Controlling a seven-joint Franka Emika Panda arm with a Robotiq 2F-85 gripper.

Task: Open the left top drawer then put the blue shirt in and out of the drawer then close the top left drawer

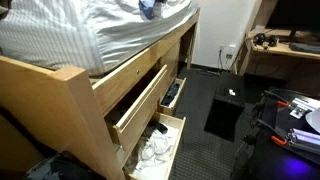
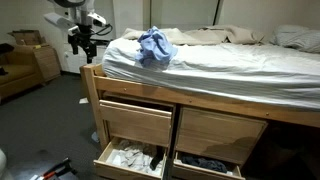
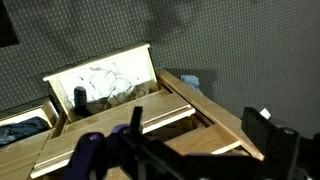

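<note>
The blue shirt (image 2: 153, 46) lies crumpled on the striped bedding on top of the bed, and its edge shows in an exterior view (image 1: 148, 8). The left top drawer (image 2: 135, 124) (image 1: 138, 102) of light wood is pulled part way out under the bed. My gripper (image 2: 82, 42) hangs open in the air to the left of the bed, well away from drawer and shirt. In the wrist view the gripper (image 3: 197, 128) has wide-spread dark fingers (image 3: 262, 128) with nothing between them, and the left top drawer (image 3: 150, 108) lies below.
The lower left drawer (image 2: 130, 157) (image 1: 155, 150) stands open with white clothes inside. The lower right drawer (image 2: 205, 163) is open with dark clothes. A black box (image 1: 225, 112) sits on the floor near a desk (image 1: 285, 50). A brown seat (image 2: 18, 70) stands beside the bed.
</note>
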